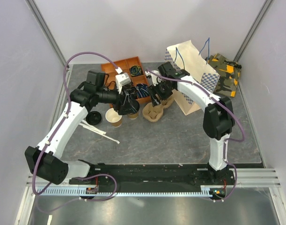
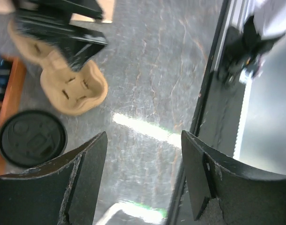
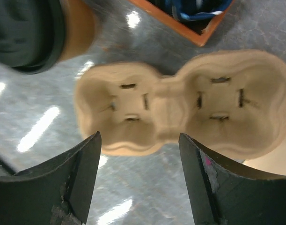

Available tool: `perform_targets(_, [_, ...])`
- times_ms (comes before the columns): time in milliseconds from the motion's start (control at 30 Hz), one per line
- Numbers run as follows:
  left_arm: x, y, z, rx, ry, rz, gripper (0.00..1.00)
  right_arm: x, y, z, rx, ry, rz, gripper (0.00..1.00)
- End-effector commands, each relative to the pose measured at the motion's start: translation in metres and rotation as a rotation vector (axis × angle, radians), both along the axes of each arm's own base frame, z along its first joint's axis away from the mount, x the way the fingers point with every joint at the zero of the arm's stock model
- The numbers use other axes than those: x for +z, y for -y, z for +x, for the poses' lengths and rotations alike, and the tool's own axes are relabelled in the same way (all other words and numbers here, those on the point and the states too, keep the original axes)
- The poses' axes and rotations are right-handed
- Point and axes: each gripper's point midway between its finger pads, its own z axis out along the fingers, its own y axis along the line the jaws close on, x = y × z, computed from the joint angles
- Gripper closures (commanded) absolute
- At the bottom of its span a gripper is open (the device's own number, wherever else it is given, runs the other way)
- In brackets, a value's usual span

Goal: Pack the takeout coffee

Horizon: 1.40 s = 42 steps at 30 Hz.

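The takeout coffee point(image 1: 133, 114), a brown paper cup with a black lid, stands on the table just left of the tan pulp cup carrier point(image 1: 155, 111). In the left wrist view its lid point(image 2: 30, 138) lies left of my open left gripper point(image 2: 143, 140), outside the fingers. My left gripper point(image 1: 128, 106) hovers right over the cup. My right gripper point(image 1: 157, 97) hangs open above the carrier point(image 3: 180, 103), nothing between its fingers. The coffee point(image 3: 75, 28) shows at the upper left of the right wrist view. Both carrier wells are empty.
A lidless tan cup point(image 1: 113, 117) and a loose black lid point(image 1: 93, 117) sit left of the coffee, with white sticks point(image 1: 103, 131) in front. An orange compartment tray point(image 1: 128, 70) stands behind. A checkered paper bag point(image 1: 194, 70) and camouflage pouch point(image 1: 224, 72) are at the back right.
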Motion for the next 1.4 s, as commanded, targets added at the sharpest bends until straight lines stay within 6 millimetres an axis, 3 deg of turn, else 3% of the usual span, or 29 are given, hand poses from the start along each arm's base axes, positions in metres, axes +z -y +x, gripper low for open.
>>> perform_targets(0, [0.02,0.0,0.003,0.023,-0.125,-0.136,0.28,-0.012,0.009,0.021,0.067,0.069,-0.121,0.24])
perform_targets(333, [0.024,0.004,0.007,0.018,-0.118,-0.165,0.27,-0.048,0.005,0.021,0.133,0.024,-0.184,0.24])
perform_targets(500, [0.025,0.006,0.01,0.015,-0.127,-0.177,0.27,-0.051,0.004,0.024,0.138,0.029,-0.194,0.33])
perform_targets(733, [0.025,0.007,0.012,0.008,-0.129,-0.18,0.27,-0.045,0.009,0.029,0.14,0.063,-0.216,0.49])
perform_targets(900, [0.021,0.008,0.012,0.009,-0.143,-0.177,0.26,-0.036,0.012,0.031,0.139,0.092,-0.231,0.55])
perform_targets(1367, [0.012,0.008,0.009,0.007,-0.186,-0.179,0.26,-0.005,0.009,0.023,0.158,0.107,-0.186,0.59])
